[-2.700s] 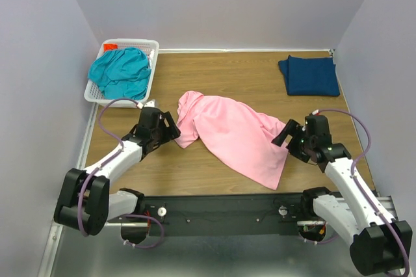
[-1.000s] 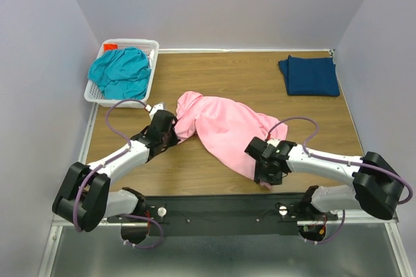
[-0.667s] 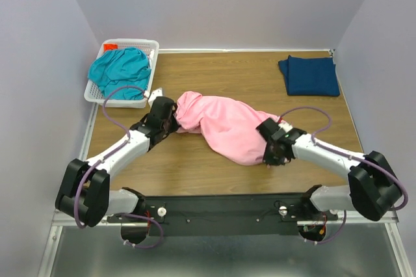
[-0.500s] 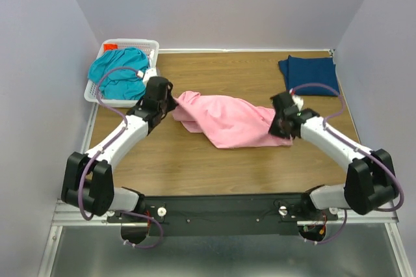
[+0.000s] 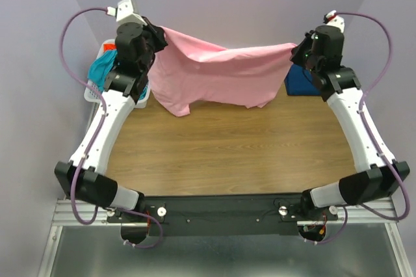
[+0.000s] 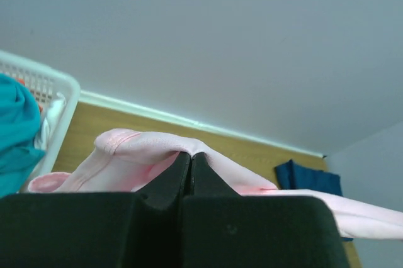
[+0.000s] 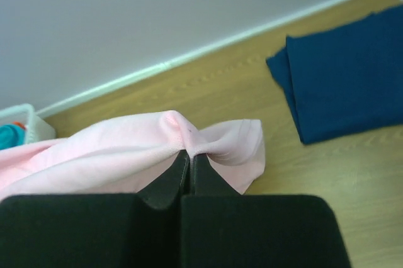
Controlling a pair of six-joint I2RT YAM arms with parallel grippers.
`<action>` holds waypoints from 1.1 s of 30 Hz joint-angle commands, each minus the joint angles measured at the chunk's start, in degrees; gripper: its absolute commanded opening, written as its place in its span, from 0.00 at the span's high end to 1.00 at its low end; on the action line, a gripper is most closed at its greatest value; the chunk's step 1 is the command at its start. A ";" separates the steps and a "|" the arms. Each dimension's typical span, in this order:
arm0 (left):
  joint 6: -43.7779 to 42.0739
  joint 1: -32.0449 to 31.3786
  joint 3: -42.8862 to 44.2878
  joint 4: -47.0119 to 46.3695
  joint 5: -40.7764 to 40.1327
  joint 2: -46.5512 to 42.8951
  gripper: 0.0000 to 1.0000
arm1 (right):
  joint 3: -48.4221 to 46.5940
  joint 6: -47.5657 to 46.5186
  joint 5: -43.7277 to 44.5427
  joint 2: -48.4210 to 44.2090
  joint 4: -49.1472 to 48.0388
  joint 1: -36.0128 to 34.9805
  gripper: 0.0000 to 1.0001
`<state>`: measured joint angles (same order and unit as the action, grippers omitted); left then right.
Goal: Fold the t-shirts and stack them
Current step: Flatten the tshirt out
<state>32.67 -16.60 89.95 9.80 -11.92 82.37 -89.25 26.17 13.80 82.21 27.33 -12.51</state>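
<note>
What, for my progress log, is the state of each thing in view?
Pink shirt: unfolded, stretched out in the air.
Blue shirt: folded on table.
Basket: upright.
Teal shirt: crumpled in basket.
Left gripper: shut on pink shirt.
Right gripper: shut on pink shirt.

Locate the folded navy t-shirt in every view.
Top external: navy t-shirt at far right, partly hidden by the pink t-shirt.
Left wrist: lower right, on the table.
Right wrist: upper right, on the table.
Shared landmark: the pink t-shirt, held up left of it in all three.
</note>
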 commanded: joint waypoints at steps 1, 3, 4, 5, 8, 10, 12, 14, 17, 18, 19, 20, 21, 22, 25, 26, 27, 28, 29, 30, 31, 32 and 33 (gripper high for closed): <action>-3.40 0.25 1.02 -4.61 2.17 -10.54 1.00 | -4.70 -4.90 -0.27 -6.70 0.44 0.30 0.99; -3.66 0.25 -1.35 -7.59 1.82 -14.93 1.00 | -6.27 -5.87 -0.09 -8.73 0.88 0.30 0.99; -4.62 0.25 -1.79 -9.52 1.82 -18.61 1.00 | -7.07 -6.04 -0.09 -10.83 1.05 0.21 0.99; -4.98 0.25 -1.36 -9.54 1.73 -20.21 1.00 | -7.77 -6.39 -0.18 -11.63 1.58 0.30 0.99; -6.21 0.25 0.13 -9.54 3.13 -24.96 1.00 | -10.06 -7.36 -2.46 -15.06 2.64 0.30 0.99; -6.30 0.25 0.31 -9.54 4.18 -27.68 1.00 | -10.85 -7.63 -3.61 -16.29 2.99 0.21 0.99; -6.03 0.25 0.22 -9.54 4.54 -28.92 1.00 | -10.85 -7.80 -2.74 -17.79 3.25 0.21 0.99; -6.30 0.25 0.40 -9.54 4.80 -28.84 1.00 | -10.94 -7.89 -2.20 -18.32 3.25 0.30 0.99; -6.82 0.25 1.10 -9.54 5.24 -27.00 1.00 | -11.99 -8.42 -2.46 -17.10 3.25 0.21 0.99; -6.74 0.25 1.28 -9.54 5.07 -26.39 1.00 | -12.35 -8.68 -2.12 -16.48 3.25 0.30 0.99; -6.82 0.25 1.37 -9.54 4.55 -24.73 1.00 | -12.70 -9.12 -1.59 -15.78 3.25 0.21 0.99; -6.83 0.25 1.54 -9.54 4.11 -23.84 1.00 | -13.05 -9.38 -0.89 -14.73 3.25 0.30 0.99; -6.91 0.25 1.98 -9.54 3.75 -22.70 1.00 | -13.83 -10.08 1.29 -13.76 3.25 0.30 0.99; -7.44 0.25 2.42 -9.54 2.97 -19.99 1.00 | -14.19 -10.52 2.45 -11.22 3.25 0.21 0.99; -8.32 0.78 5.75 -9.02 2.43 -12.62 1.00 | -16.65 -12.46 6.75 -5.41 3.17 0.30 0.99; -8.23 1.30 8.28 -8.66 2.87 -10.58 1.00 | -17.18 -13.07 7.46 -4.09 2.82 0.30 0.99; -8.14 1.83 9.70 -7.79 3.83 -8.39 1.00 | -18.57 -13.69 8.25 -2.25 2.55 0.38 0.99; -7.88 3.49 11.37 -7.35 6.97 -3.75 1.00 | -19.55 -14.13 8.26 -0.67 2.55 0.65 0.99; -7.18 4.46 15.13 -6.73 8.92 -1.27 1.00 | -20.51 -15.09 7.47 2.83 2.29 1.34 0.99; -7.00 5.25 17.51 -6.03 10.85 1.19 1.00 | -21.83 -15.45 7.12 4.60 2.29 1.79 0.99; -6.65 6.92 19.97 -4.11 14.61 6.26 1.00 | -24.45 -15.80 6.68 6.10 2.29 2.31 0.99; -6.48 7.54 26.09 -2.61 16.04 8.75 1.00 | -26.04 -16.41 6.07 9.07 2.20 3.19 0.99; -6.47 8.07 29.81 -0.59 17.18 11.21 1.00 | -27.63 -16.50 4.93 10.23 2.29 3.81 0.99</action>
<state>26.09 -10.96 109.40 4.86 -2.15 88.16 -110.76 12.71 18.20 89.06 30.13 -10.90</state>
